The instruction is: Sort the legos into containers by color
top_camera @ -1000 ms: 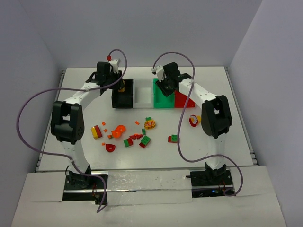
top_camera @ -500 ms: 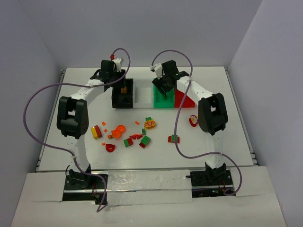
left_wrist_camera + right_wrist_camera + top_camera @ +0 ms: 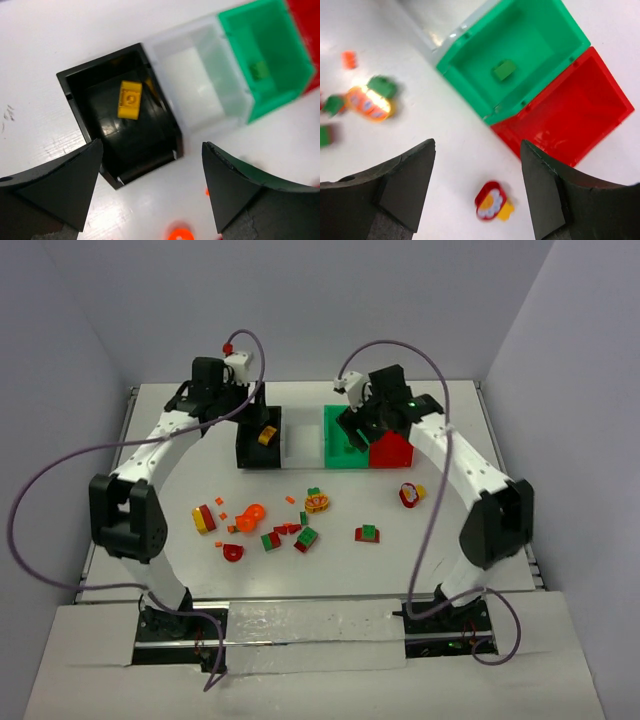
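Note:
Four bins stand in a row at the back: black [image 3: 245, 448], white [image 3: 302, 445], green [image 3: 340, 452], red [image 3: 392, 450]. A yellow brick [image 3: 130, 100] lies in the black bin [image 3: 85, 120]. A green brick [image 3: 504, 69] lies in the green bin [image 3: 470, 65]; the red bin [image 3: 570, 110] looks empty. My left gripper [image 3: 238, 408] is open and empty above the black bin's back side. My right gripper [image 3: 368, 425] is open and empty, above the green bin. Loose legos [image 3: 270, 525] lie mid-table.
A red and yellow round piece [image 3: 492, 201] lies on the table in front of the red bin, also in the top view [image 3: 410, 494]. An orange round piece [image 3: 178, 234] lies near my left gripper. A green and red brick [image 3: 367, 533] sits apart. Cables loop over both arms.
The yellow brick left my left gripper and now lies in the black bin; that gripper opened and rose. My right gripper rose over the green bin.

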